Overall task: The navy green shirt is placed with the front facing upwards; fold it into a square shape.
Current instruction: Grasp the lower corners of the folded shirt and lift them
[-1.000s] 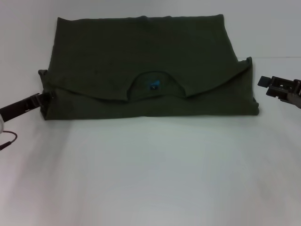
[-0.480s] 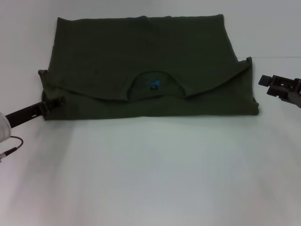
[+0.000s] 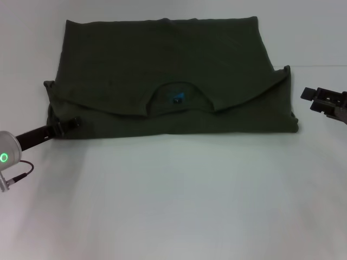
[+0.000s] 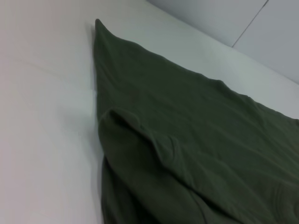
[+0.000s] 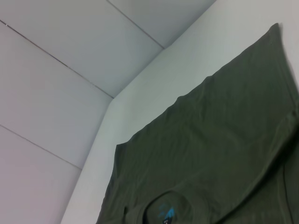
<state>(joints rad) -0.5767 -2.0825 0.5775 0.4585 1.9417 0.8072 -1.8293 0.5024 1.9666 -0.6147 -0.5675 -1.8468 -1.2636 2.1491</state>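
Navy green shirt lies part-folded, collar side nearest, on white table. Left pincer at its near-left corner, right pincer off right edge; right one part open, empty; can't tell if left one is open or shut. Fabric prob. soft, light, limp: take hold at corners/folded edges.

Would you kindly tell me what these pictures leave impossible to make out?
- Chest lettering of the navy green shirt: head view, hidden by the fold.
- Collar label: head view, too small to read.
- Left gripper: head view, fingertips merge with the dark cloth.
- Right arm: head view, cut off by the edge.
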